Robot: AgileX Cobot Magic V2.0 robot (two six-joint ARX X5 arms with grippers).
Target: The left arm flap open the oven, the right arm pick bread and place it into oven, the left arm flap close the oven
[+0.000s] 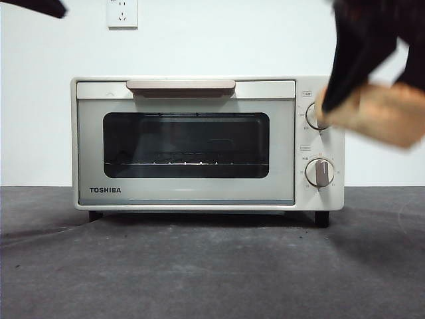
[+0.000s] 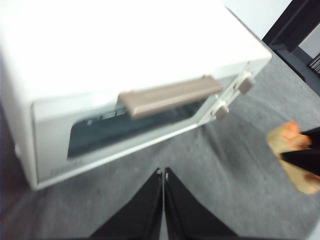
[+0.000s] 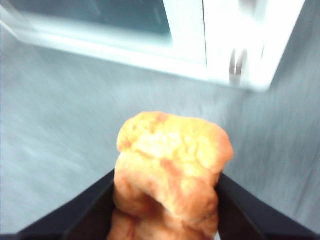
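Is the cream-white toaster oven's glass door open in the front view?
No, the cream-white toaster oven's door sits flush and shut, its beige bar handle up top.

The left tool [image 2: 163,200] has two matte black jaws, flat and wedge-shaped, tapering to narrow tips. The right tool [image 3: 167,200] is the same plain black, its jaws broad and smooth-sided, with no markings visible.

Front level, close; wrists above; oven [image 1: 186,143] shared.
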